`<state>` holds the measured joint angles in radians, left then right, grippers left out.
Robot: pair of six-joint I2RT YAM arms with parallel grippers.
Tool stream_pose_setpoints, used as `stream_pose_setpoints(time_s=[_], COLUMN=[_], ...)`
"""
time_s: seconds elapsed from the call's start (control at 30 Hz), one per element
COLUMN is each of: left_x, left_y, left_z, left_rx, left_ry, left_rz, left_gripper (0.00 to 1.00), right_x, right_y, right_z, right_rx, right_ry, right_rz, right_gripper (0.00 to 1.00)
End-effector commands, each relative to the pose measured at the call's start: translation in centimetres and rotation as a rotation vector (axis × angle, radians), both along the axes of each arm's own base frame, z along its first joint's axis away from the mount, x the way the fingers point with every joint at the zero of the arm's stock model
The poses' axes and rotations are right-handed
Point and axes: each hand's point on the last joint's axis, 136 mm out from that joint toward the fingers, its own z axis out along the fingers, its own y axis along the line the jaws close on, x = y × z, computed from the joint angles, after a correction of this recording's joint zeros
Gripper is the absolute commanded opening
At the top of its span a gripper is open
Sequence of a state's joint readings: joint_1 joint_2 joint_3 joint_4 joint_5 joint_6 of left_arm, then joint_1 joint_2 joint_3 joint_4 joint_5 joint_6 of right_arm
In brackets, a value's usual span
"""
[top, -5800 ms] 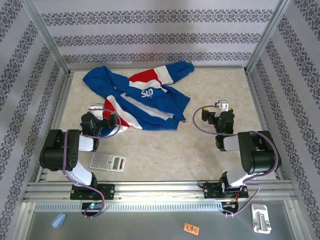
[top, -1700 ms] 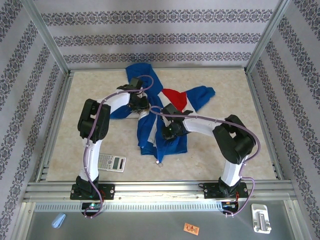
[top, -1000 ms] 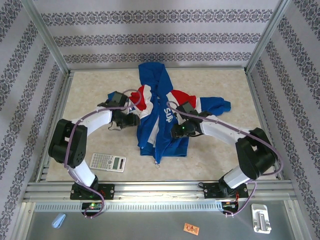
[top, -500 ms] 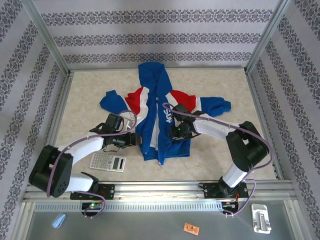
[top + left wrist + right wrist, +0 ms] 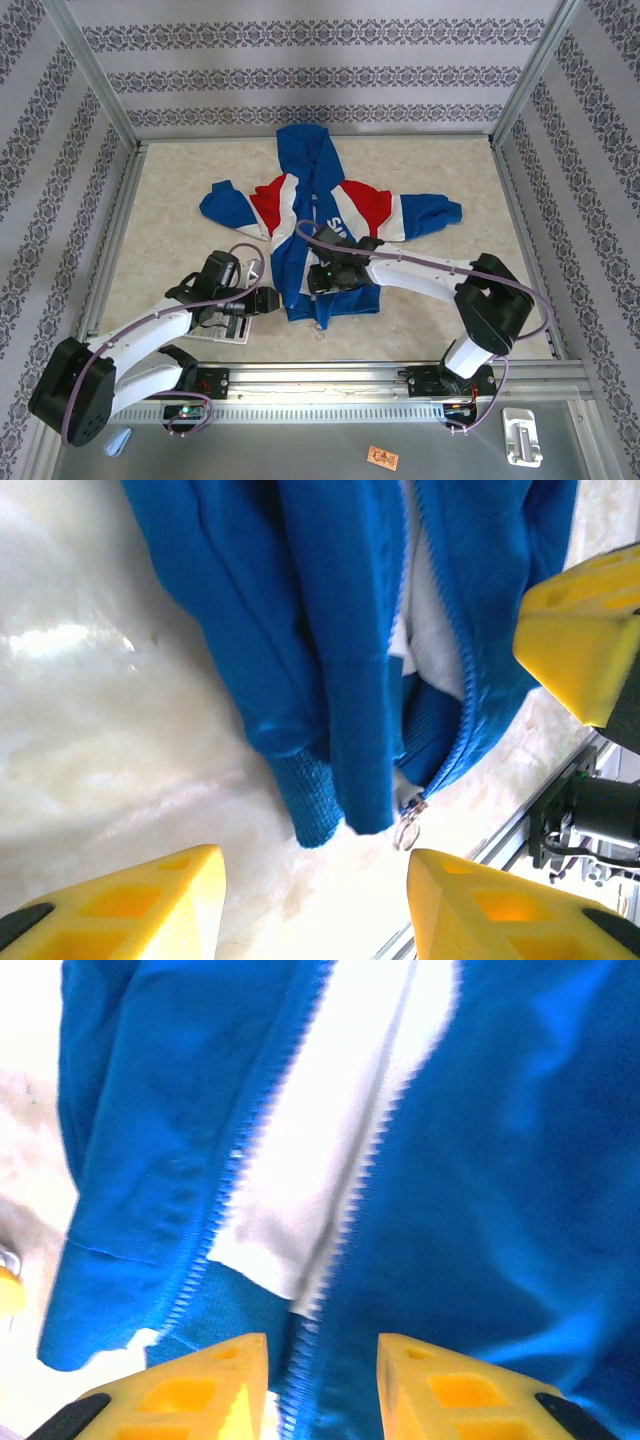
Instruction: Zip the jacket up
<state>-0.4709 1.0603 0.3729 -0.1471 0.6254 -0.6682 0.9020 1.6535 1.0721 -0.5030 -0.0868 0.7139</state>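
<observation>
The blue jacket (image 5: 345, 205) lies spread on its back, hood toward the far wall, sleeves out to both sides, red and white panels across the chest. Its front zipper is open at the bottom, and white lining (image 5: 320, 1150) shows between the two rows of teeth. The ring-shaped zipper pull (image 5: 408, 830) hangs at the hem (image 5: 320, 330). My right gripper (image 5: 318, 278) hovers open over the lower zipper, its gap (image 5: 320, 1390) straddling the teeth. My left gripper (image 5: 262, 300) stands open just left of the hem, and its gap (image 5: 315, 910) holds nothing.
A calculator (image 5: 236, 330) lies partly under my left gripper near the front left. The metal frame rail (image 5: 320, 375) runs along the near edge, close in front of the zipper pull. Aluminium posts and patterned walls enclose the table.
The jacket went from a crumpled heap to lying flat. In the last half second my left gripper drew back toward the hem's left corner, and my right gripper slid left onto the lower zipper.
</observation>
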Motion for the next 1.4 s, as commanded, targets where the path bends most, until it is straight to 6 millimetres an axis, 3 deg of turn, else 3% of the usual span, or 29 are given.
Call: stream_pose_setpoints(time_s=[0.0, 0.17, 0.23, 0.3, 0.37, 0.53, 0.63, 0.77, 1.0, 1.17, 1.37], left_x=[0.6, 1.2, 1.4, 1.5, 1.6, 1.7, 1.9, 2.3, 2.5, 2.2, 2.1], left_y=[-1.4, -2.3, -2.5, -2.2, -1.9, -2.1, -2.1, -2.9, -3.6, -3.8, -3.9], left_z=[0.0, -0.4, -0.2, -0.1, 0.1, 1.0, 0.9, 1.4, 2.6, 2.5, 2.2], left_rx=[-0.044, -0.054, -0.066, -0.048, -0.03, -0.059, -0.038, -0.055, -0.107, -0.126, -0.152], left_ry=[-0.017, -0.006, -0.014, -0.023, -0.039, -0.05, -0.051, -0.039, -0.015, 0.023, 0.045], left_rz=[0.001, -0.006, -0.002, -0.004, 0.003, 0.008, 0.003, -0.026, -0.015, -0.004, 0.018], left_gripper=[0.51, 0.42, 0.29, 0.1, 0.0, 0.0, 0.05, 0.0, 0.0, 0.0, 0.0], right_x=[0.5, 0.2, 0.2, 0.2, 0.0, -0.3, -0.4, -0.3, 1.0, 1.7, 1.8], right_y=[1.6, 2.0, 2.2, 2.5, 2.4, 2.2, 2.5, 3.1, 2.0, 1.1, 2.8], right_z=[-0.5, -1.8, -2.2, -2.5, -2.8, -3.7, -4.2, -4.4, -1.4, 0.8, 1.6], right_rx=[0.018, 0.05, 0.066, 0.079, 0.084, 0.117, 0.143, 0.169, 0.221, 0.275, 0.359], right_ry=[0.003, 0.014, 0.02, 0.031, 0.038, 0.06, 0.074, 0.09, 0.008, -0.016, 0.013], right_rz=[-0.029, -0.04, -0.041, -0.039, -0.04, -0.055, -0.064, -0.065, -0.121, -0.161, -0.164], right_gripper=[0.31, 0.14, 0.12, 0.1, 0.09, 0.09, 0.09, 0.11, 0.29, 0.35, 0.41])
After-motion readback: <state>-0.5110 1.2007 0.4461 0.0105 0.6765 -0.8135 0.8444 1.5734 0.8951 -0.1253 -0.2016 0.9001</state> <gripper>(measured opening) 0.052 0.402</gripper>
